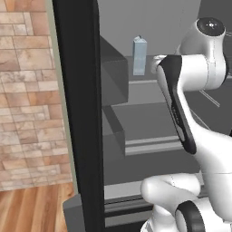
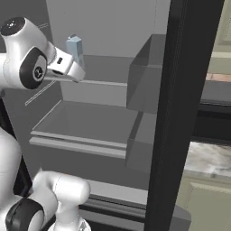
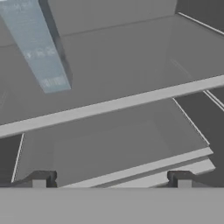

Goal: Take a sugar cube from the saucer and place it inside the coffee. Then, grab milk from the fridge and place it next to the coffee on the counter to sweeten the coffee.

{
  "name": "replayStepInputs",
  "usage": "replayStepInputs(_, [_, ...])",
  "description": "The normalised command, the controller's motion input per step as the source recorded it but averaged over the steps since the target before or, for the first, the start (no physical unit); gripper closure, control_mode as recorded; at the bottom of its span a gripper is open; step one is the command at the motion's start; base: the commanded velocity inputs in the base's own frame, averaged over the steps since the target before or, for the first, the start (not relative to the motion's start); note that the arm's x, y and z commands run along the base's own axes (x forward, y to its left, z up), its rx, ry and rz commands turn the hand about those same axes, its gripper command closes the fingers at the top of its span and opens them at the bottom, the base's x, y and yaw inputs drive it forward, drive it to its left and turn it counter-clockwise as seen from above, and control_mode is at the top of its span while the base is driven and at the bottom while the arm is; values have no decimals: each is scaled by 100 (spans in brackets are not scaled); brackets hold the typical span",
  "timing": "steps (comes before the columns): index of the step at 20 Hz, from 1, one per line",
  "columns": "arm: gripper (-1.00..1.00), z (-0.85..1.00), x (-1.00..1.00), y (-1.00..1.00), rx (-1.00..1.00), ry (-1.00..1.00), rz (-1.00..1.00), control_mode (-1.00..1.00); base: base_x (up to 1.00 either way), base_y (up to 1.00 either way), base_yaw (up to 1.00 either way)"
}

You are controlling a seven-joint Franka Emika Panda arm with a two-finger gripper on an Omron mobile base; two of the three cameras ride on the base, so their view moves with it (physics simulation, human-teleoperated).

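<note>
The milk (image 1: 139, 56) is a pale grey-blue carton with a peaked top, standing upright on the upper shelf deep inside the fridge (image 1: 81, 113), near the back wall; from the right base view the carton (image 2: 75, 49) stands just behind the white arm, and the hand view shows it (image 3: 37, 46) leaning across the upper left with its base on that shelf. The fridge stands open, its black door edge (image 2: 180, 113) upright in the foreground, its grey interior showing two flat shelves and box-shaped bins on the door side. A strip of the marble surface (image 2: 210, 160) lies beyond the door edge at the right.
</note>
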Motion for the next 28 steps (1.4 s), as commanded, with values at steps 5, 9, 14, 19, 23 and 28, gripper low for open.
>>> replayStepInputs(5, [-100, 11, 64, 22, 0, 0, 2, -100, 0, 0, 0])
replayStepInputs(9, [-100, 0, 63, 27, 0, 0, 11, -100, 0, 0, 0])
replayStepInputs(14, [-100, 0, 70, 28, 0, 0, 2, -100, 0, 0, 0])
replayStepInputs(19, [-100, -8, 61, 18, 0, -1, 1, -100, 0, 0, 0])
replayStepInputs(23, [-100, -3, 53, 4, 0, -4, 0, -100, 0, 0, 0])
replayStepInputs(28, [-100, -1, 55, 0, 0, -8, 0, -100, 0, 0, 0])
